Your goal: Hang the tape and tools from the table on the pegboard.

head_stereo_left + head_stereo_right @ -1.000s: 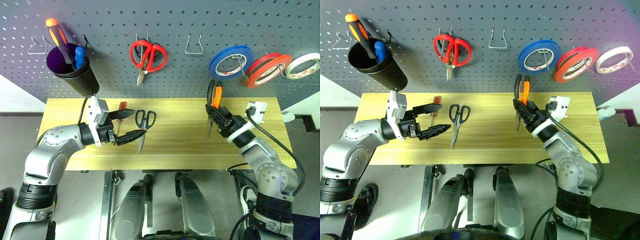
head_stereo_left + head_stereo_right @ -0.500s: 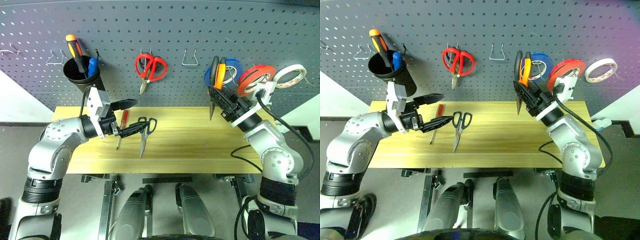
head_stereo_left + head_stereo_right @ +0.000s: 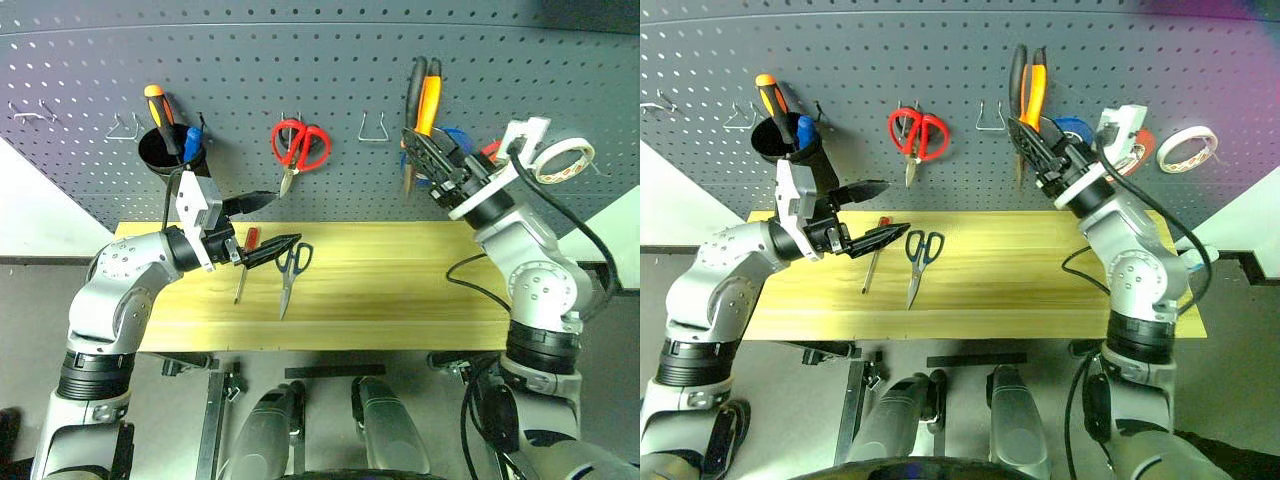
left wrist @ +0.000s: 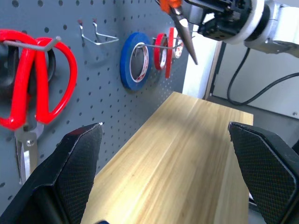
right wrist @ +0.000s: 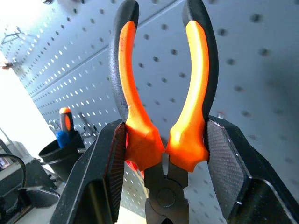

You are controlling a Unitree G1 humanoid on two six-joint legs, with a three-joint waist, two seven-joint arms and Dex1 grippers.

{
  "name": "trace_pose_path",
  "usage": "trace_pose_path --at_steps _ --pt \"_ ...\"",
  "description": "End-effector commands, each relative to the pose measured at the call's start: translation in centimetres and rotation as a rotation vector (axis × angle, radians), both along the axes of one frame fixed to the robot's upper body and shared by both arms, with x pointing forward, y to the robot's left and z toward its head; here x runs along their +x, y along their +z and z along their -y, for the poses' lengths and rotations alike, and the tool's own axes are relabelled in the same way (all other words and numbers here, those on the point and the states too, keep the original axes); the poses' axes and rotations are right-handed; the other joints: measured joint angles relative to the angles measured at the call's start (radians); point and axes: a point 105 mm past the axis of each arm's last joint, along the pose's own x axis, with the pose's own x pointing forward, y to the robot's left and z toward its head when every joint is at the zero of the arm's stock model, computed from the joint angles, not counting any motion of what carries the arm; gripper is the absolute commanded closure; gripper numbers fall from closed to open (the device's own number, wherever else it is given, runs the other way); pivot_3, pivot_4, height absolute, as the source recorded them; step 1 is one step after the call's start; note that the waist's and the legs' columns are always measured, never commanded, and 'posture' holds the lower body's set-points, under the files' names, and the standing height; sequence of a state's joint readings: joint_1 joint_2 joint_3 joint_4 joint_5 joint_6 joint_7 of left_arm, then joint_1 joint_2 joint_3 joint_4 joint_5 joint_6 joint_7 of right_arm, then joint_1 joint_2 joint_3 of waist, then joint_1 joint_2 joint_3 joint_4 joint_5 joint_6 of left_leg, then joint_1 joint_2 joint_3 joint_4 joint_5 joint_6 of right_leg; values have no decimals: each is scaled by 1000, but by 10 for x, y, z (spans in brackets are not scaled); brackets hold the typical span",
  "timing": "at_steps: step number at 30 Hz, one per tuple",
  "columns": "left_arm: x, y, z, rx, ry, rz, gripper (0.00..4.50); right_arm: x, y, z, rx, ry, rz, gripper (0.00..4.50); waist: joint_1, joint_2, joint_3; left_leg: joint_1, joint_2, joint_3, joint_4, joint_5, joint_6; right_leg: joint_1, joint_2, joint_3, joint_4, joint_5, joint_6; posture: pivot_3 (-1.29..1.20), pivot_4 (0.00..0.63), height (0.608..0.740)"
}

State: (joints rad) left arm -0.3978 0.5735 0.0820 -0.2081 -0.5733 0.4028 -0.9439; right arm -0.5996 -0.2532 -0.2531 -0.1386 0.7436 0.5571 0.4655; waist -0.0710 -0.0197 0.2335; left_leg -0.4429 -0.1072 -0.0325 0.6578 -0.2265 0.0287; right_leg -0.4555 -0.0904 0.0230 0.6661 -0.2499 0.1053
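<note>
My right gripper (image 3: 432, 162) is shut on the pliers (image 3: 427, 92), held up in front of the dark grey pegboard (image 3: 300, 60) with the orange-and-black handles pointing up, just right of a bare wire hook (image 3: 375, 127). The orange-red tape (image 4: 170, 50) hangs on the pegboard between a blue roll and a white one. Dark-handled scissors (image 3: 291, 268) and a slim red-handled screwdriver (image 3: 244, 265) lie on the wooden table (image 3: 400, 290). Over them my left gripper (image 3: 285, 220) hovers open and empty, pointing right.
A black cup (image 3: 168, 152) holding an orange-and-black screwdriver hangs at the board's left. Red-handled scissors (image 3: 300, 148) hang in the middle. The blue roll (image 4: 135, 60) and the white roll (image 3: 562, 160) hang at the right. More bare hooks (image 3: 122, 127) stand left of the cup.
My right gripper has lifted the pliers from just above the table up in front of the pegboard and slightly left. The view has tilted upward. The left gripper has hardly moved.
</note>
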Motion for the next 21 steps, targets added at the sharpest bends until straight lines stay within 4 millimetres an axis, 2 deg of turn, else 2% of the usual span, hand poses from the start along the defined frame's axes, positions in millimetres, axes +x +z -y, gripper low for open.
trace_pose_path --at_steps 1,10,21 --pt "-2 7 2 2 -6 45 0 3 22 -6 14 -11 92 2370 1 0 -1 0 0 0 0 0 0 0 0 0 0 0 0 -98 142 718" --pt "-6 6 -2 4 15 34 0 22 35 -8 37 -88 176 2370 1 0 -2 0 0 0 4 -1 1 1 0 0 1 1 1 -74 162 718" --pt "-8 6 -6 27 17 11 0 33 46 -21 22 -180 294 2370 2 0 -2 0 1 0 5 0 0 1 2 0 3 2 -1 -67 183 718"
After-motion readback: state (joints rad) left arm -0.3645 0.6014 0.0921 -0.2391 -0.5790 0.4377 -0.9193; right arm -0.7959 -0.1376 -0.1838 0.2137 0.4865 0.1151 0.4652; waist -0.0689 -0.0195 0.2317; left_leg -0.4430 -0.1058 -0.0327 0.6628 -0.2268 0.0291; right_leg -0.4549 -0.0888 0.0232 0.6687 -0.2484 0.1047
